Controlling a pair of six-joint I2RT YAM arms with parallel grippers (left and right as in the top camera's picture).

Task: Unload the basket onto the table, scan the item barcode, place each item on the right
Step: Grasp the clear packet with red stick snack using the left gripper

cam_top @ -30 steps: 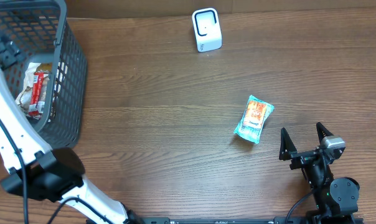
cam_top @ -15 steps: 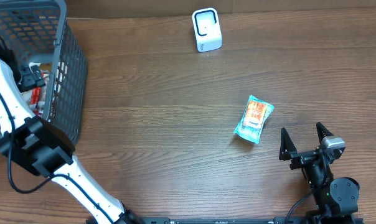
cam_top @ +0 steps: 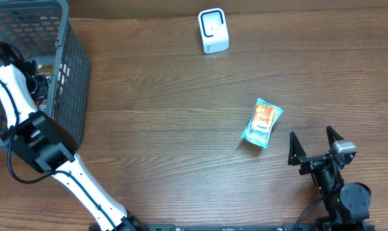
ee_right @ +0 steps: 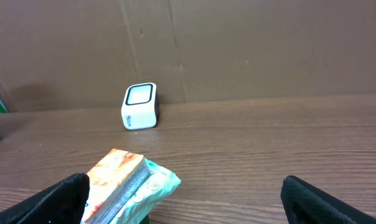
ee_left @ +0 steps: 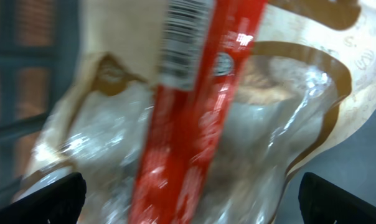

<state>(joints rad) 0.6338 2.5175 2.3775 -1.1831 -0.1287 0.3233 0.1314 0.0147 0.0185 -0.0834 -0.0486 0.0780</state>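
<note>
Both arms' jaws gape — the left arm (cam_top: 11,90) has dropped deeper into the basket (cam_top: 72,70), over the red packet (ee_left: 200,124).

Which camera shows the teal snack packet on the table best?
The overhead view: the whole teal snack packet lies unobstructed on the table, orange label up. The right wrist view catches only one end of it, cut off at the frame's bottom edge. The left wrist view, down inside the basket, shows none of it.

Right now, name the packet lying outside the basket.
The teal packet, on the table by the right fingers; the red one lies in the basket.
</note>
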